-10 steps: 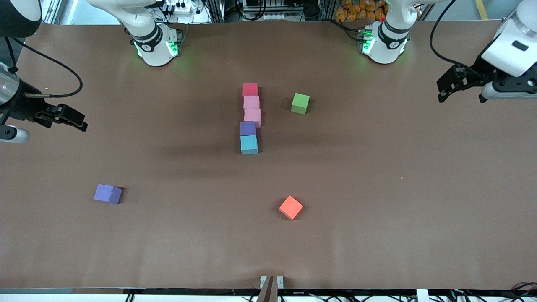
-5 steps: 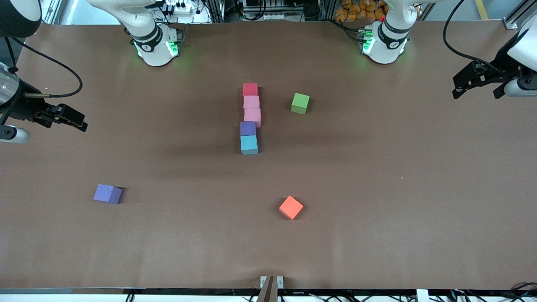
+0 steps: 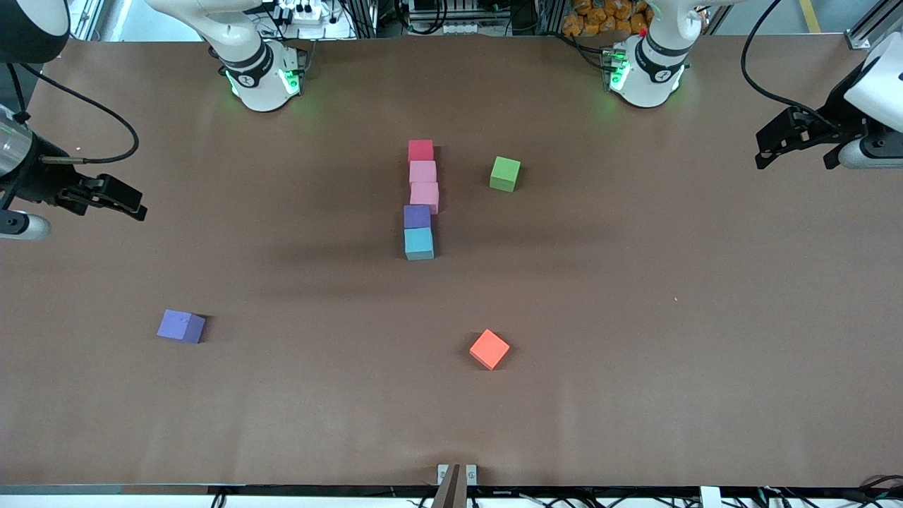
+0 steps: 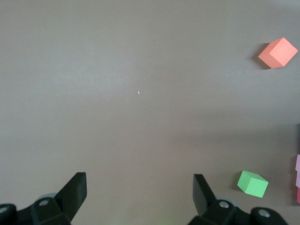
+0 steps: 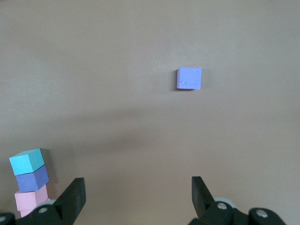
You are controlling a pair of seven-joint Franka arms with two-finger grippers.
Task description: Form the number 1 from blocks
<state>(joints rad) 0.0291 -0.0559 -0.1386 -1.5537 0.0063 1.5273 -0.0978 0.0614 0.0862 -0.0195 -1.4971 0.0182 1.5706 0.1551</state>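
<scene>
Column: red block, two pink blocks, purple block, light blue block — touching, mid-bench, 12-to-6 line.
Left claw: spread, empty, waits over bench's 3 o'clock edge.
Right claw: spread, empty, over 9 o'clock edge.
Risk: any return nudge skews the slightly kinked line — green cube sits at its 2 o'clock.

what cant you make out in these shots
- Left wrist view: the column of blocks is cut off by the picture edge; only pink and red slivers show.
- Right wrist view: the lower pink block is partly hidden by the right gripper, and the red block is out of frame.
- Front view: the left gripper and the right gripper sit at the picture's edges, arms cut off.
</scene>
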